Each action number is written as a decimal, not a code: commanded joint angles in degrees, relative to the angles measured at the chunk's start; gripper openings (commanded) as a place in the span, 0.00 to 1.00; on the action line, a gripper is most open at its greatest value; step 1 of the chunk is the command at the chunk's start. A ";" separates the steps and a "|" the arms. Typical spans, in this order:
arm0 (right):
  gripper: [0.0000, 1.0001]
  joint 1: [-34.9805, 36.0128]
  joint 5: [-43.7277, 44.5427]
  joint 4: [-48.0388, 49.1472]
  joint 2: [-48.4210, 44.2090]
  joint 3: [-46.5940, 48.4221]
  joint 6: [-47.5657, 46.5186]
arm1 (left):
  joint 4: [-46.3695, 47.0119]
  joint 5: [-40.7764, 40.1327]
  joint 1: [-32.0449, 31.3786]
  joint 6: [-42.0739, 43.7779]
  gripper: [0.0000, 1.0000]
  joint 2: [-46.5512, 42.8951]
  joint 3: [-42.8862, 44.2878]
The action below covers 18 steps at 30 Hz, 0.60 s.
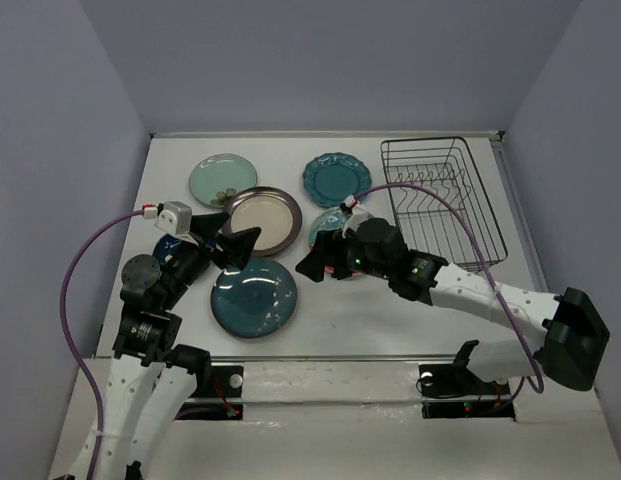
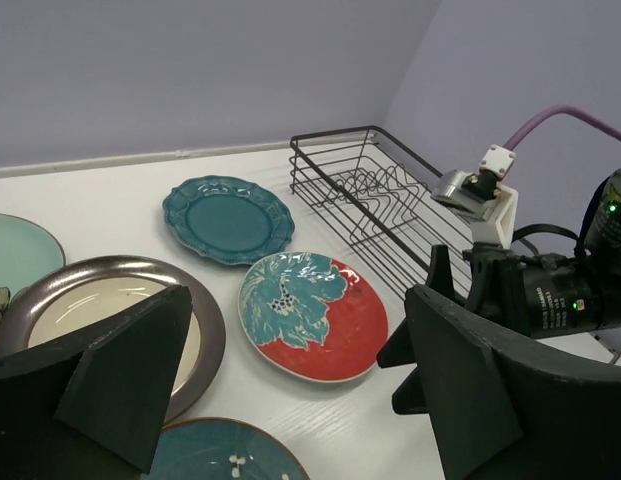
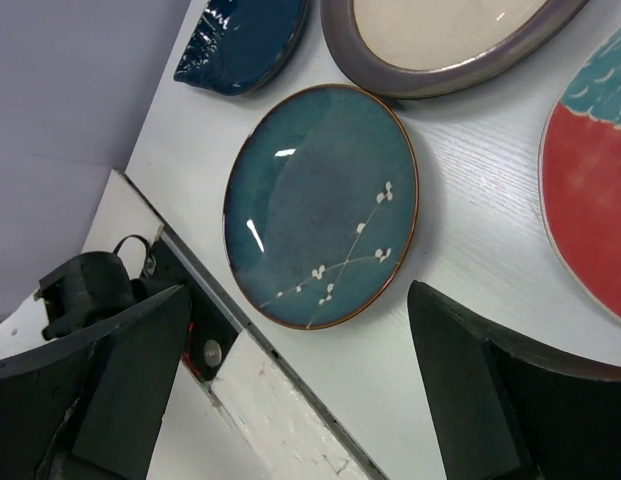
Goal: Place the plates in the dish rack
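Left gripper (image 1: 230, 236) and right gripper (image 1: 316, 254) hover above the plates, jaws spread, nothing held.
The left gripper hangs over the near-left rim of the cream plate (image 1: 262, 220). The right gripper sits between the red-and-teal leaf plate (image 2: 312, 315) and the blossom-painted teal plate (image 3: 320, 205), both flat on the table (image 1: 410, 320). The dish rack (image 1: 442, 200) stands far right, close beside the red-and-teal plate.

A white table (image 1: 410, 320) carries six plates: mint green plate (image 1: 216, 178) far left, scalloped teal plate (image 1: 336, 180) far centre, cream plate (image 1: 260, 220), red-and-teal plate (image 2: 312, 315), dark teal plate (image 1: 254, 297) nearest, dark blue plate (image 3: 240, 40) left. The black wire dish rack (image 1: 422, 140) sits far right.
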 commanded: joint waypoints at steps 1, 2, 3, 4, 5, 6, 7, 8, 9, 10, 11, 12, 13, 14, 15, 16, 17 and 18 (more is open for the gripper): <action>0.95 1.34 3.22 7.78 1.43 -2.96 5.34 | 1.70 0.41 0.24 0.52 0.99 -0.64 1.68; 0.95 1.34 3.40 8.48 1.86 -3.49 6.57 | 1.62 0.41 0.24 0.52 0.99 -0.64 1.77; 0.95 1.95 3.48 9.36 2.30 -4.71 7.10 | 1.44 0.24 0.24 0.60 0.99 -0.72 1.77; 0.95 1.96 3.48 11.63 3.35 -5.25 7.72 | 1.35 0.24 0.24 0.69 0.99 -0.72 1.77; 0.95 2.48 3.48 12.96 3.89 -5.95 8.59 | 1.18 0.24 0.24 0.87 0.99 -0.81 1.77; 0.95 3.10 5.14 14.36 4.59 -6.65 9.04 | 1.00 -0.20 0.24 0.95 0.99 -0.90 1.77; 0.95 3.10 5.42 16.55 6.33 -7.36 9.56 | 0.91 -0.64 0.24 0.95 0.99 -0.90 1.86; 0.95 3.71 5.59 17.27 7.31 -7.54 10.35 | 0.65 -0.90 0.24 1.04 0.99 -0.90 1.94; 0.95 3.72 5.77 18.06 8.36 -7.54 10.54 | 0.65 -0.99 0.32 1.04 0.99 -0.99 1.95; 0.95 3.72 6.29 19.28 10.37 -7.54 11.15 | 0.65 -0.91 0.24 1.04 0.99 -0.99 1.95; 0.95 4.33 6.56 19.99 11.35 -7.63 11.59 | 0.65 -0.91 0.24 1.04 0.99 -0.99 1.86; 0.95 4.33 6.56 20.78 12.32 -7.71 11.85 | 0.65 -0.82 0.24 1.04 0.99 -0.99 1.94; 0.95 4.33 6.73 22.36 13.11 -7.80 12.12 | 0.65 -0.82 0.24 0.96 0.99 -0.99 2.03; 0.95 4.33 7.17 22.90 14.60 -8.15 12.99 | 0.65 -0.82 0.24 1.04 0.99 -0.99 1.95; 0.95 4.33 7.52 23.60 15.31 -8.33 13.52 | 0.65 -0.73 0.24 1.04 0.99 -1.07 1.95; 0.95 4.33 7.61 24.21 16.10 -8.50 13.79 | 0.65 -0.73 0.24 1.04 0.99 -1.08 1.95; 0.95 4.33 7.70 24.92 16.80 -8.42 14.40 | 0.65 -0.73 0.24 1.04 0.99 -1.16 1.95; 0.94 4.33 7.70 25.18 17.59 -8.16 14.67 | 0.65 -0.73 0.24 1.13 0.99 -1.16 1.95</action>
